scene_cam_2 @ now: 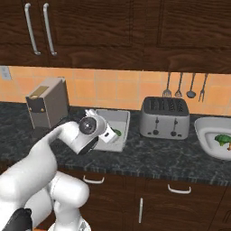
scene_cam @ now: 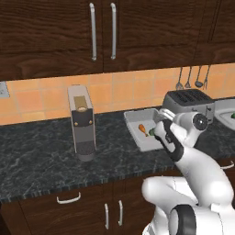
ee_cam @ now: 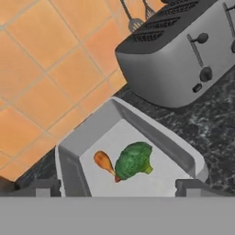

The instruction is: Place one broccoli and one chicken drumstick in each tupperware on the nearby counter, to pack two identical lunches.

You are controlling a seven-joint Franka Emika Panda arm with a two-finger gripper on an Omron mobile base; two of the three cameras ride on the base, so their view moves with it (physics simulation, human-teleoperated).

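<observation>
Black speckled stone makes up the counter (scene_cam: 41, 156), with orange wall tiles (scene_cam: 36, 98) behind and dark wood cupboards (scene_cam: 55, 32) above. A shiny toaster (scene_cam_2: 164, 118) is set between a smooth grey tupperware dish and a white dish. Broccoli (ee_cam: 133, 159) and a drumstick (ee_cam: 104, 162) are seen touching in the tupperware (ee_cam: 151, 131). The gripper (ee_cam: 117, 187) is held above it, fingers apart.
</observation>
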